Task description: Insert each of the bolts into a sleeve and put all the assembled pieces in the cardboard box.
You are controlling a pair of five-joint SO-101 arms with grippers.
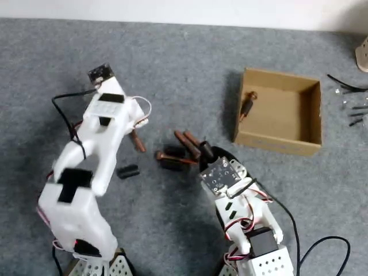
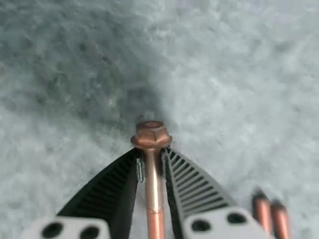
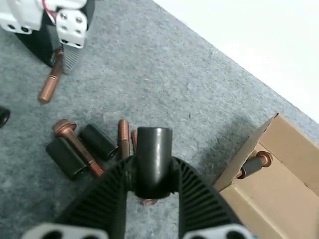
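Overhead, lone sleeve (image 1: 127,171) beside left arm (image 1: 95,146), left tool (image 2: 152,152) clamped on bolt (image 2: 151,137), right tool (image 3: 152,164) clamped on black sleeve (image 3: 153,144).

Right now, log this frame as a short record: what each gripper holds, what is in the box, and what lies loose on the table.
left gripper: shut on a bolt
right gripper: shut on a sleeve, beside the pile
cardboard box: one assembled piece inside
pile: two sleeves and at least two bolts, between the arms
lone sleeve: apart from the pile, by the left arm
held parts: bolt and sleeve not yet joined
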